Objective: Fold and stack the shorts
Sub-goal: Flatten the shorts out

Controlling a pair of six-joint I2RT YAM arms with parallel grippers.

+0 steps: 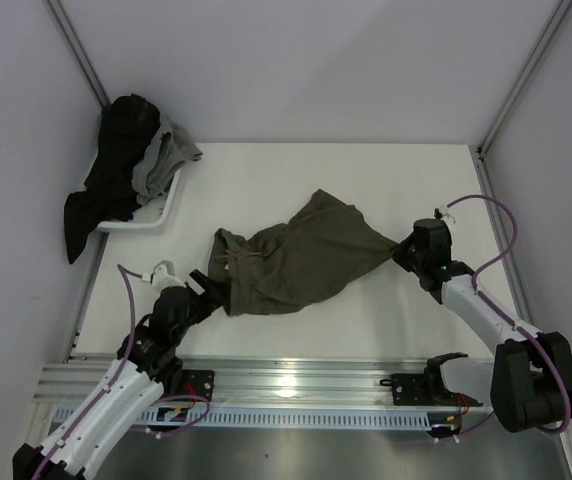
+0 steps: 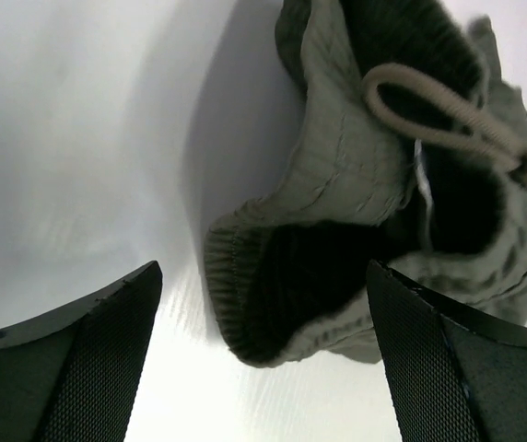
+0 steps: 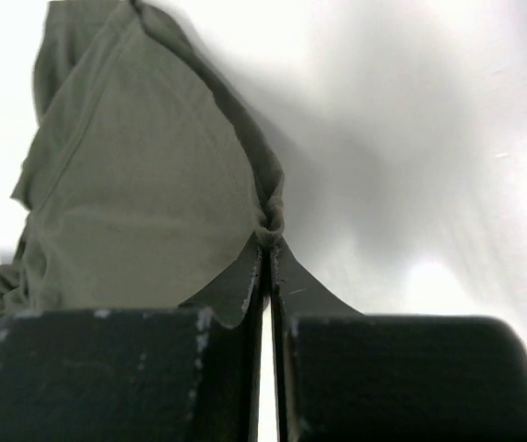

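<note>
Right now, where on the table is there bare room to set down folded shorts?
Bare table: the far strip beyond the shorts, right of the basket; also the near strip between the shorts and the rail. Crowded: the far-left corner, where the basket is heaped with clothes.

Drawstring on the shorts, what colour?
Beige drawstring on the olive shorts; left wrist view shows it best.

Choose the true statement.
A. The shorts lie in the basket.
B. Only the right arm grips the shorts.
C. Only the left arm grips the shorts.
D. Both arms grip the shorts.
B: the jaws of the right arm are shut on a pinch of the shorts, while those of the left arm stand open at the waistband, clamping nothing.
</note>
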